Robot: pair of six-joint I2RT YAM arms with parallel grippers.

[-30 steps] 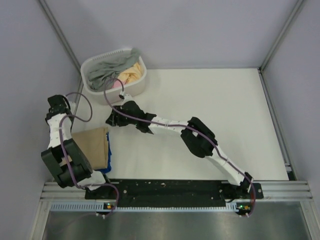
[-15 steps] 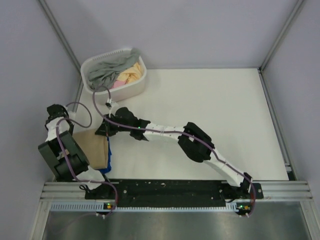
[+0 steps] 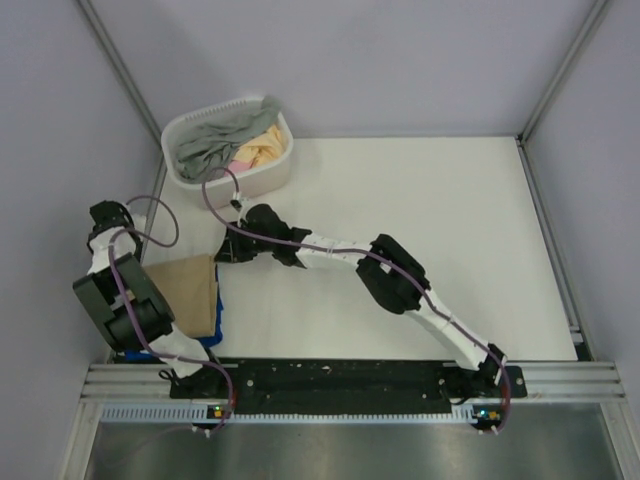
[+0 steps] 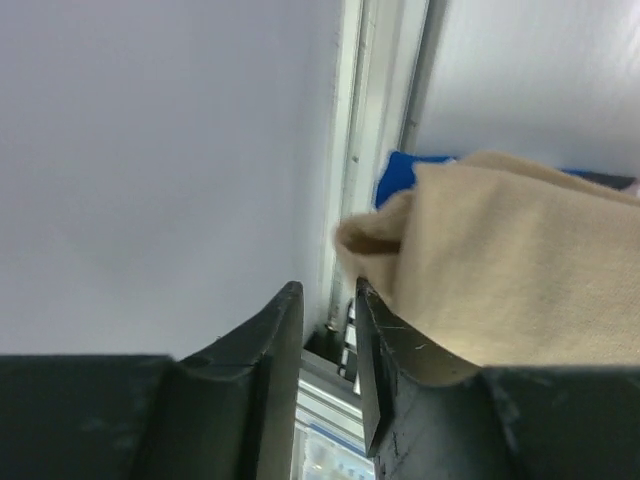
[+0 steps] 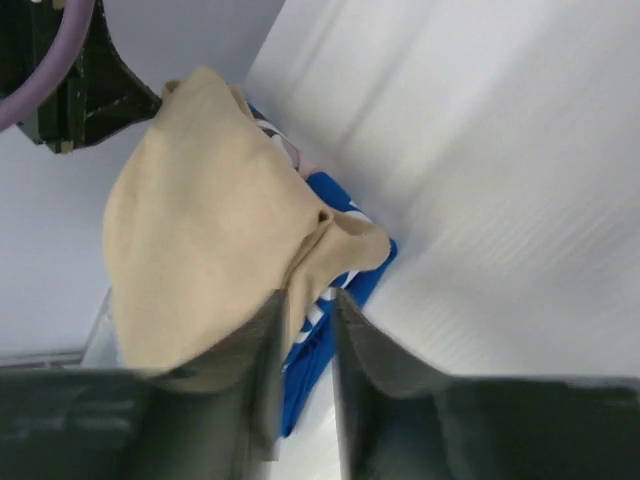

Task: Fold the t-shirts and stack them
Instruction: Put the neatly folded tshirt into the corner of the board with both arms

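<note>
The tan t-shirt (image 3: 185, 295) lies folded on top of the blue t-shirt (image 3: 216, 308) at the near left of the table. Only a strip of blue shows along its right edge. My right gripper (image 3: 224, 249) hovers just beyond the stack's far right corner, with its jaws a little apart and empty. In the right wrist view (image 5: 305, 310) the tan t-shirt (image 5: 200, 240) covers the blue t-shirt (image 5: 345, 205). My left gripper (image 3: 104, 220) is by the left wall, to the left of the stack. In the left wrist view (image 4: 330, 300) its jaws are narrowly apart and empty, and the tan t-shirt (image 4: 520, 280) lies to the right, over the blue t-shirt (image 4: 400, 175).
A white slotted basket (image 3: 284, 168) stands at the back left with grey, yellow and pink clothes in it. The left wall and its metal frame post (image 4: 365, 150) are close to my left gripper. The right arm stretches diagonally across the table's middle.
My right gripper has drawn back to the right from the stack's far corner, after reaching toward it half a second ago. The left wrist has shifted slightly down and left.
</note>
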